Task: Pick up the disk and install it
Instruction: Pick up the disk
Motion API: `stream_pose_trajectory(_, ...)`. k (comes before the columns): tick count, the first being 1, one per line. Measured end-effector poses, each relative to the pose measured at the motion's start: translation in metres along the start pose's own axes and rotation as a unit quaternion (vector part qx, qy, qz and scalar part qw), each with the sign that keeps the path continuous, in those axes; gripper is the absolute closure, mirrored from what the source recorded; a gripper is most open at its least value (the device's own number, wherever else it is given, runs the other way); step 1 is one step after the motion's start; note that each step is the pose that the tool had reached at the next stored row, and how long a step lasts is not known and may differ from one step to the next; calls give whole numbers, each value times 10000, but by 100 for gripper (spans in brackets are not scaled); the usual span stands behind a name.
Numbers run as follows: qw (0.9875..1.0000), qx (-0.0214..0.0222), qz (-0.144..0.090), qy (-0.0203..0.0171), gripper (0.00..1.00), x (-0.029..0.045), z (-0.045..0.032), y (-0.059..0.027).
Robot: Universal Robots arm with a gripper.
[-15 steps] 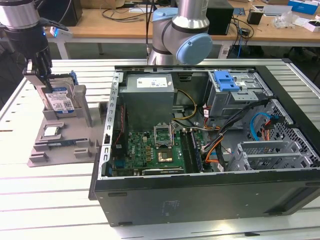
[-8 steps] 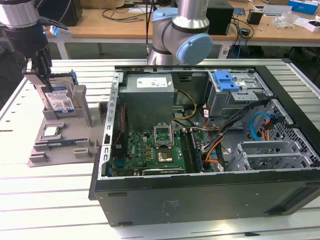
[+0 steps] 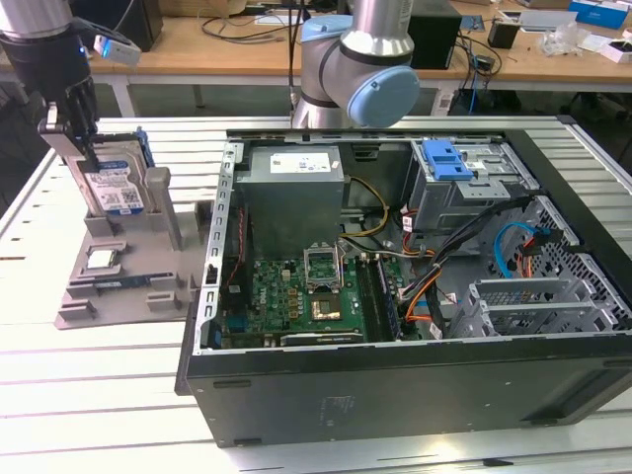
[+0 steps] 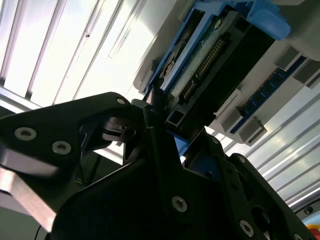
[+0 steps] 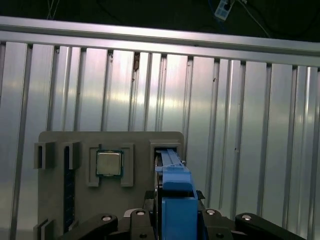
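1. In the exterior view the hand (image 3: pixel 87 148) is in the upper left of the frame, right at the top edge of the disk (image 3: pixel 117 188).
2. In both wrist views the hand (image 4: pixel 167 125) (image 5: pixel 175 220) sits astride that edge, with the disk's blue-framed end (image 5: pixel 175 185) rising up through its middle. It is clamped on the disk.
3. The disk stands upright on edge in a slot of a grey fixture (image 3: pixel 118 296). The fixture rests on the ribbed metal counter (image 3: pixel 99 395), left of the open computer case (image 3: pixel 395 375).
4. Its long axis runs roughly vertical. The connector end (image 4: pixel 210 60) points up toward the hand, and the blue-and-white labelled face is turned toward the exterior camera.
5. A small square chip (image 3: pixel 102 259) lies flat in a recess of the fixture, near the disk's slot.
6. A bare blue bracket (image 3: pixel 446 158) sits on the drive cage in the upper right of the exterior view, well apart from the disk.
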State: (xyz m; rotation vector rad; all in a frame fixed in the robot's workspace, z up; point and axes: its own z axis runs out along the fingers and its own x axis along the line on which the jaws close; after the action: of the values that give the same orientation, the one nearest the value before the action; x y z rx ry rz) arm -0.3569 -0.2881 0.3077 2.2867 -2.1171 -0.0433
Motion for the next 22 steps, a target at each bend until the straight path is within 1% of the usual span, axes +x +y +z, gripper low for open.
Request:
stream_pose_trajectory(5,10000,0,0,0,63,-6,-60,2)
stream_pose_trajectory(7,10000,0,0,0,63,-7,-95,3)
stream_pose_trajectory(10,10000,0,1,0,63,-16,-171,5)
stream_pose_trajectory(12,10000,0,0,0,63,-19,-199,6)
stream_pose_trajectory(13,10000,0,0,0,63,-26,-261,8)
stream_pose_trajectory(14,10000,1,0,0,63,-35,-294,8)
stream_pose_trajectory(17,10000,0,0,-2,63,-36,-312,9)
stream_pose_trajectory(19,10000,2,1,-12,63,-37,-316,10)
stream_pose_trajectory(22,10000,1,0,-20,63,-36,-348,10)
